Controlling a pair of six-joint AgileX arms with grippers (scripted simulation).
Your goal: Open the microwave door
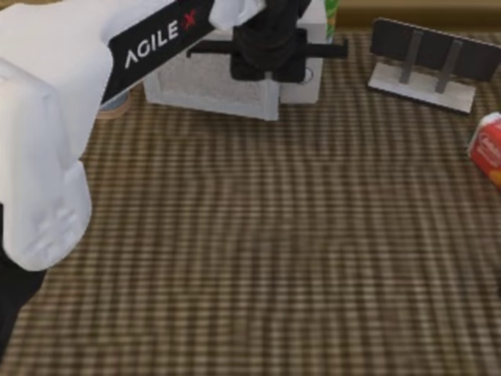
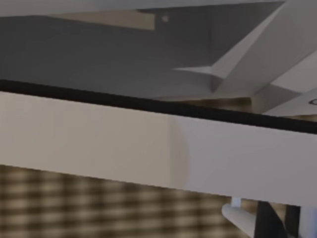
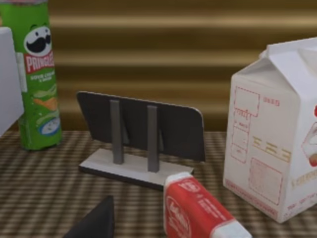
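Since the job is to swing the microwave door (image 1: 210,88) open, the left arm reaches across the back left of the tabletop (image 1: 258,251) and parks its left gripper (image 1: 270,48) right over the microwave (image 1: 309,82), at the seam between door and knob panel, which looks like the sensible spot to hook the free edge. From the top view, the door seems slightly angled out from the body at its right corner, so I judge it cracked open, not fully swung; can't confirm the hinge side. Left gripper state: I cannot tell, the dark wrist body hides the fingers from above, and the left wrist view is filled by a close white edge with a black strip, probably the door's rim, with an angular grey and white cavity behind it. No contents visible in there. The right arm sits parked off to the right, its gripper not in the top view. Its wrist camera looks at clutter: dark slatted rack (image 3: 143,134) on a grey base, green Pringles can (image 3: 35,74), white milk carton (image 3: 272,134), red-and-white box (image 3: 198,213) lying down. All closed, contents unseen. Rack stands well apart from the microwave, clear of the door swing, I'd say.
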